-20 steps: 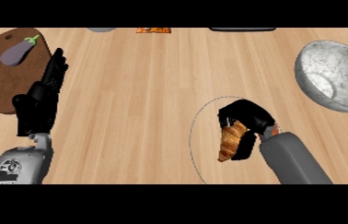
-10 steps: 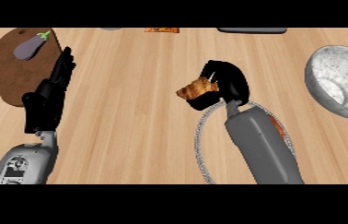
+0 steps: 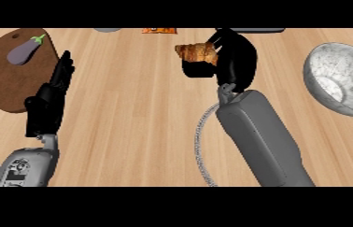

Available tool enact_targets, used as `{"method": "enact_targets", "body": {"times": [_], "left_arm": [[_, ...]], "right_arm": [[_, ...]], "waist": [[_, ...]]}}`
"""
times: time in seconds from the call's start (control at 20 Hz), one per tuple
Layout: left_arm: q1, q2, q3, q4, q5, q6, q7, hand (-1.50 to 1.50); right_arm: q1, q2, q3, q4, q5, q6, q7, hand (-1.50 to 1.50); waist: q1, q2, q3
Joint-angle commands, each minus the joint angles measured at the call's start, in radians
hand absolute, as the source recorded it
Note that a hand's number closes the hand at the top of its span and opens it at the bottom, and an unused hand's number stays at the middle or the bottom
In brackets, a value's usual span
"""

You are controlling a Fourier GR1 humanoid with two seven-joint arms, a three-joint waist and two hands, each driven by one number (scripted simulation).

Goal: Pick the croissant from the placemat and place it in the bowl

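Currently the golden-brown flaky croissant (image 3: pixel 196 53) is riding at twelve o'clock, pinched by the right hand (image 3: pixel 231 58); likely light and crumbly, best held across its middle. The speckled grey bowl (image 3: pixel 332 76) is waiting at three o'clock, the left hand (image 3: pixel 50 100) resting open at nine.

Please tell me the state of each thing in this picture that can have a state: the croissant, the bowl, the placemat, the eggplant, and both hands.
croissant: lifted, held in the right hand, not yet in the bowl
right hand: fingers curled round the croissant
left hand: open, fingers straight, resting at the view's left
bowl: upright, nothing in it
placemat: mostly hidden under the right forearm, only its edge shows
eggplant: lying on the brown board
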Motion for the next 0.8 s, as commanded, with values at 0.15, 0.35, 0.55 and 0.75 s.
{"method": "enact_targets", "body": {"times": [0.15,0.35,0.55,0.75], "left_arm": [[0.06,-0.001,0.0,-0.086,-0.006,-0.007,0.018,0.0],[0.02,-0.003,0.013,-0.067,-0.02,0.006,0.027,0.0],[-0.001,-0.003,0.019,-0.068,-0.008,-0.012,0.052,0.0],[0.003,-0.037,0.009,-0.034,-0.021,0.008,0.044,0.0]], "right_arm": [[0.068,-0.046,-0.078,-0.092,0.113,-0.066,0.079,1.5],[0.11,-0.147,-0.2,-0.145,0.032,-0.08,-0.013,1.5],[0.116,-0.226,-0.31,-0.028,-0.028,-0.172,-0.155,1.5],[0.176,-0.321,-0.414,-0.044,-0.177,-0.182,-0.297,1.5]], "waist": [[-0.002,0.002,0.002],[-0.01,0.004,0.002],[0.001,0.008,0.002],[-0.009,0.008,0.002]]}}
